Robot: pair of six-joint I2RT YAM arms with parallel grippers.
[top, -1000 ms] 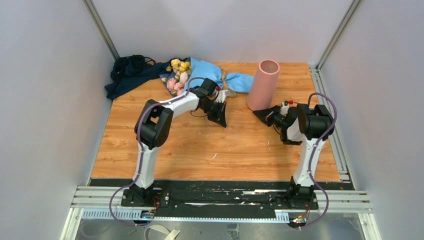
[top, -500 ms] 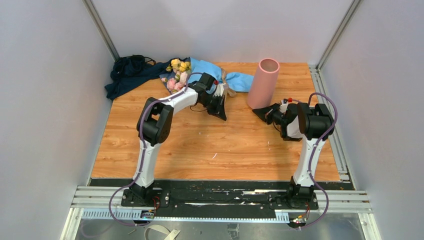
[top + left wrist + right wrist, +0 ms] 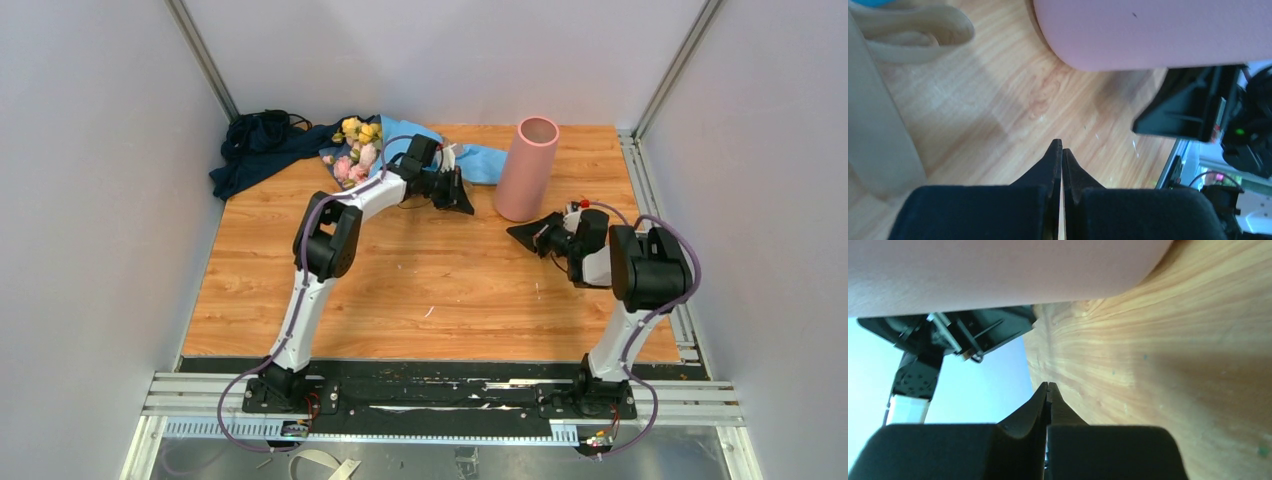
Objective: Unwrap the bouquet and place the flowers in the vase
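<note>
So the bouquet point(image 3: 378, 150) lies wrapped in blue paper at the back of the wooden table point(image 3: 420, 290), blooms beside a navy cloth heap point(image 3: 255, 150). The pink vase point(image 3: 527, 168) stands upright to its right. Left gripper point(image 3: 1062, 150) sits between them, jaws pressed together, empty; right gripper point(image 3: 1047, 386) is near the vase base, also closed on nothing

The blue-wrapped bouquet point(image 3: 398, 130) is laid flat at eleven o'clock; the pink vase point(image 3: 525, 172) is stood upright at one o'clock.

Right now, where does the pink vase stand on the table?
In the top view the vase stands upright just right of centre at the back of the table, right of the bouquet, with the right gripper near its base.
</note>
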